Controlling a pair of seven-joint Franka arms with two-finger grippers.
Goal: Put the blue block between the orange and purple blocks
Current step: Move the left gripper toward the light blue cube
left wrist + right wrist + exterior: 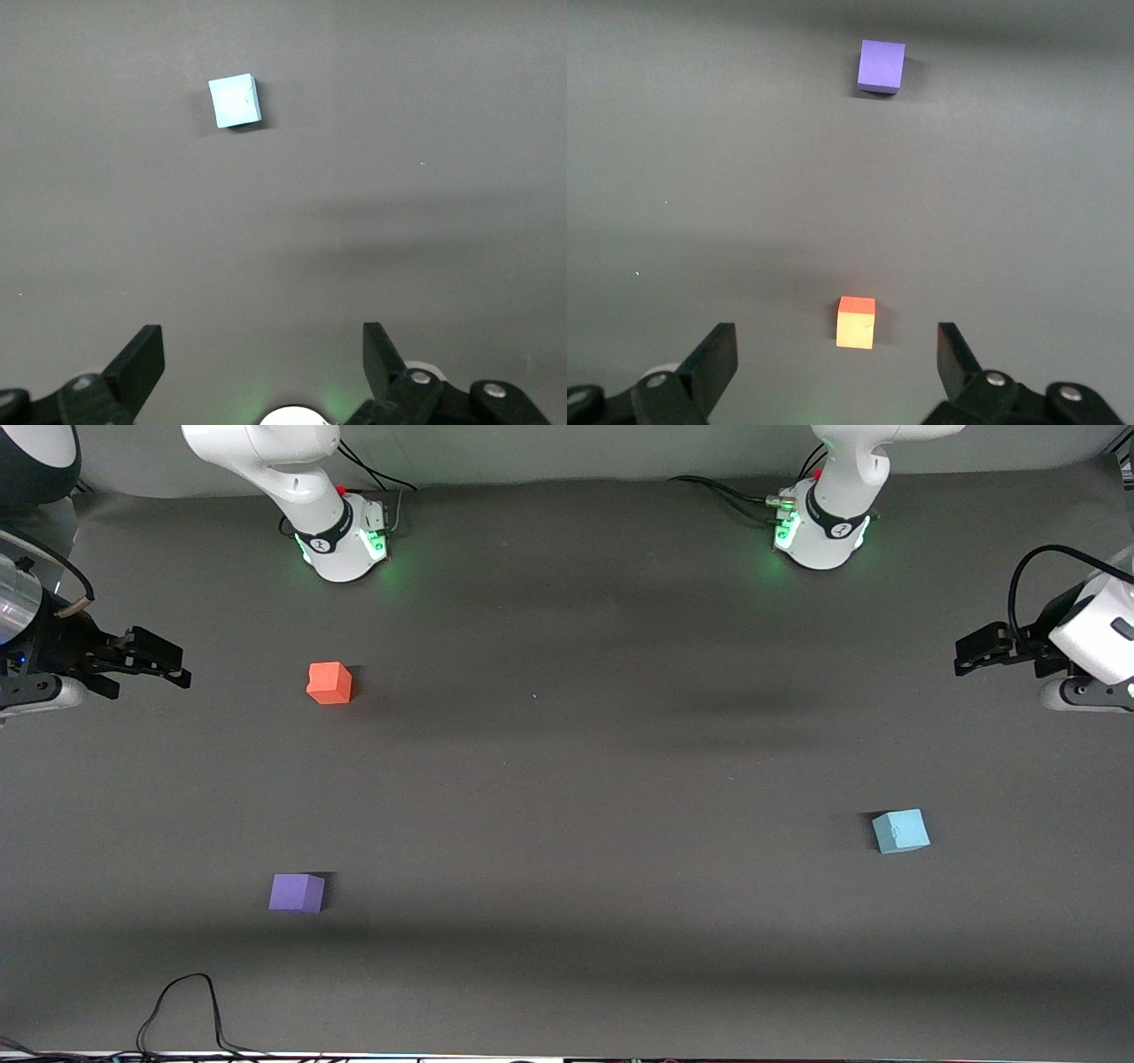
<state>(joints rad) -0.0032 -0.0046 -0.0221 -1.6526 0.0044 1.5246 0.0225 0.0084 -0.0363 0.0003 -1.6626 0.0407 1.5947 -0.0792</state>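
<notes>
The blue block lies on the grey mat toward the left arm's end of the table; it also shows in the left wrist view. The orange block and the purple block lie toward the right arm's end, the purple one nearer the front camera, well apart. Both show in the right wrist view, orange and purple. My left gripper is open and empty, up over the mat's edge. My right gripper is open and empty, up over the mat beside the orange block.
The two arm bases stand along the table's edge farthest from the front camera. A black cable loops on the mat at the edge nearest the front camera, near the purple block.
</notes>
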